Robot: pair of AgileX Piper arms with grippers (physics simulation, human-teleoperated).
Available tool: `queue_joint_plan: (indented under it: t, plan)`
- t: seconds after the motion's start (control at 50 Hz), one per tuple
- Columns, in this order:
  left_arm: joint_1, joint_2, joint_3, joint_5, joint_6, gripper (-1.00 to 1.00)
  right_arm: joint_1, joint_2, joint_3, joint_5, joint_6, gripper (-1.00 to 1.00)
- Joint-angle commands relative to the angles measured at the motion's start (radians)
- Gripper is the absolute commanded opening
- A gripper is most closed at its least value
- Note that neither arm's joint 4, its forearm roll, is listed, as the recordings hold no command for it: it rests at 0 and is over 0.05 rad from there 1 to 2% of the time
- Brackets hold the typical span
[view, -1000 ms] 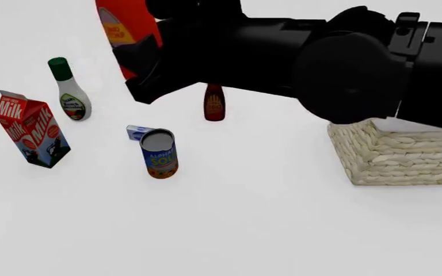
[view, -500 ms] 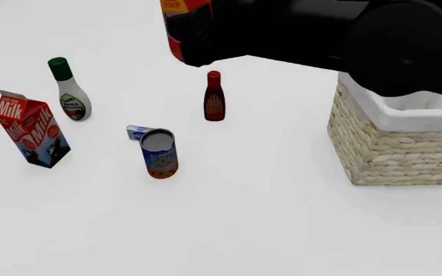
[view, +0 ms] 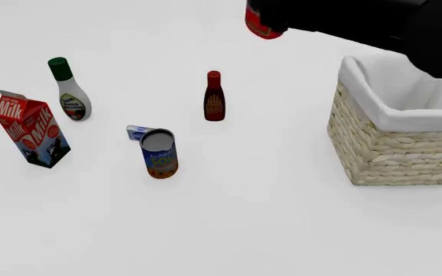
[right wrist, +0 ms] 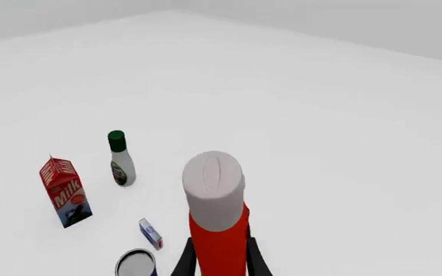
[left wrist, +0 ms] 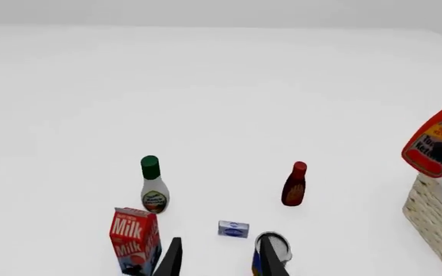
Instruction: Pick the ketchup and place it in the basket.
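Right gripper (right wrist: 219, 261): jaws clenched on the bright red-orange plastic ketchup bottle (right wrist: 218, 230) with its white cap toward the right wrist camera, one dark finger pressed to either side of the body. In the front view only the bottle's red base (view: 263, 24) shows below the black right arm, held high in the air, above the bench and to the left of the large square pale-straw wicker basket (view: 393, 152) with white cloth lining; the left wrist view shows the labelled bottle (left wrist: 436, 144) aloft just beside the basket's rim (left wrist: 436, 213). Left gripper (left wrist: 219, 261): jaws released and holding nothing, raised above the white bench (view: 244, 218). Standing on the bench, well apart from the basket: a white dressing bottle with green cap (view: 69, 89), a red milk carton (view: 33, 129), a small blue-and-white box (view: 137, 133) just behind a blue soup can (view: 159, 153), and a dark maroon sauce bottle with red cap (view: 214, 96).
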State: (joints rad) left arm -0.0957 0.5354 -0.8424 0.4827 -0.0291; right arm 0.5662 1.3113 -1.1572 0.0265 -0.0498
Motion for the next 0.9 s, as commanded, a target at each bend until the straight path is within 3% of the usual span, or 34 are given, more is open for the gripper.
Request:
queue_joint_plan:
  t: [0.02, 0.1, 0.18, 0.22, 0.24, 0.5, 0.54, 0.58, 0.7, 0.9]
  plan:
    - [0.066, -0.072, 0.113, -0.071, -0.073, 1.00, -0.145, -0.057, 0.046, -0.043, 0.061, -1.00]
    - [0.102, -0.138, 0.134, -0.101, -0.066, 1.00, -0.172, -0.062, 0.055, -0.044, 0.060, -1.00]
    - [0.137, -0.218, 0.187, -0.142, -0.009, 1.00, -0.212, -0.065, 0.061, -0.048, 0.063, -1.00]
    - [0.146, -0.213, 0.197, -0.144, -0.024, 1.00, -0.218, -0.066, 0.063, -0.049, 0.064, -1.00]
    - [0.138, -0.201, 0.230, -0.155, -0.084, 1.00, -0.230, -0.076, 0.080, -0.057, 0.069, -1.00]
    - [0.146, -0.237, 0.309, -0.198, -0.075, 1.00, -0.308, -0.113, 0.147, -0.099, 0.083, -1.00]
    - [0.140, -0.208, 0.328, -0.209, -0.134, 1.00, -0.332, -0.112, 0.161, -0.108, 0.057, -1.00]
    - [0.144, -0.218, 0.331, -0.212, -0.130, 1.00, -0.332, -0.123, 0.177, -0.117, 0.078, -1.00]
    - [0.145, -0.216, 0.348, -0.224, -0.143, 1.00, -0.366, -0.124, 0.212, -0.141, 0.052, -1.00]
    - [0.131, -0.219, 0.357, -0.234, -0.137, 1.00, -0.418, -0.138, 0.237, -0.156, 0.054, -1.00]
